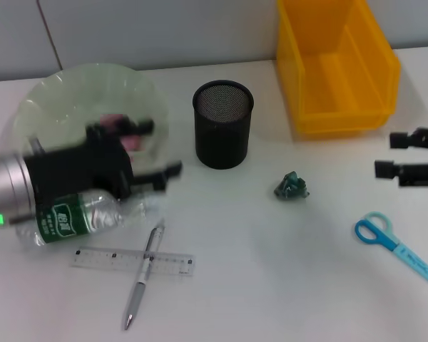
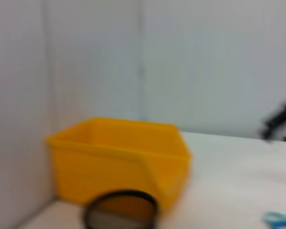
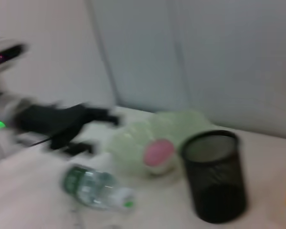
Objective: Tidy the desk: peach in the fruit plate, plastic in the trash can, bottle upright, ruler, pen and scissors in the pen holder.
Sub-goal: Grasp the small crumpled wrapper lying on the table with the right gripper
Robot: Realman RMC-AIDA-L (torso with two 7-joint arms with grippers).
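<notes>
- My white desk (image 1: 271,271) runs back to a pale panelled wall (image 1: 164,28).
- My left gripper (image 1: 153,153) hovers over the green fruit plate's (image 1: 64,92) near edge, fingers spread, holding nothing.
- The peach (image 3: 158,152) sits in that plate.
- The bottle (image 1: 78,217) lies on its side just below my left arm.
- The pen (image 1: 144,274) lies across the ruler (image 1: 132,261).
- The mesh pen holder (image 1: 222,125) stands mid-desk, with the yellow trash can (image 1: 335,71) to its right.
- The crumpled plastic (image 1: 292,187) lies between the holder and the scissors (image 1: 396,246).
- My right gripper (image 1: 385,153) hangs at the right edge, fingers apart, empty.
</notes>
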